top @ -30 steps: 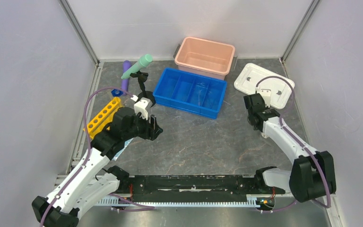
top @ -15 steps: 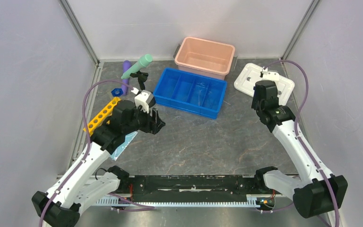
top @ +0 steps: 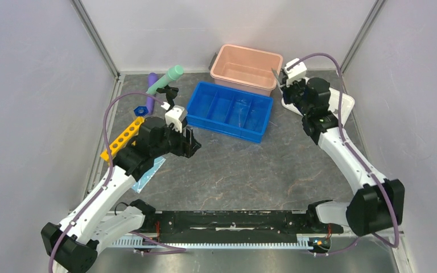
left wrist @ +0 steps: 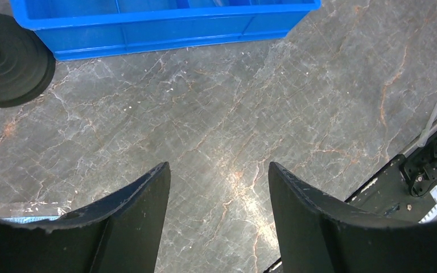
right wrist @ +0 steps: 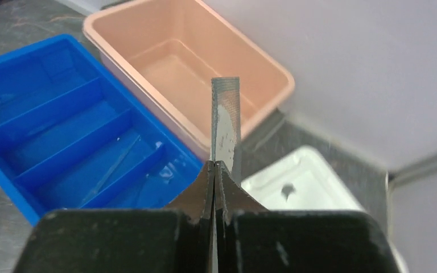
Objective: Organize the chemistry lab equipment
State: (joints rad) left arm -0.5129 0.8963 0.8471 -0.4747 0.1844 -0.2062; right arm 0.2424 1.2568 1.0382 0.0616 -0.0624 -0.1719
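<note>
The right gripper (right wrist: 214, 166) is pinched tight on a thin grey strip (right wrist: 226, 119), too edge-on to identify, near the far edge of the table (top: 233, 170). The left gripper (left wrist: 219, 176) gapes over the tabletop. Its arm half hides the yellow tube rack (top: 123, 137) and light-blue mask (top: 149, 170) by the left edge.

- Tabletop (left wrist: 216, 131): dark grey stone-look surface, veined with white and rust, smooth with a faint sheen.
- Blue tray (left wrist: 165, 31): moulded plastic, glossy.
- Pink bin (right wrist: 170, 74): smooth plastic, soft satin finish.
- White lid (right wrist: 307, 182): smooth plastic, slightly shiny.
- Black stand base (left wrist: 11, 62): matt, with ringed ridges.
- Left fingers (left wrist: 131, 227): matt black plastic, edges scuffed pale.
- Thin grey strip (right wrist: 226, 125): fine mesh texture, dull, with a chalky white patch.
</note>
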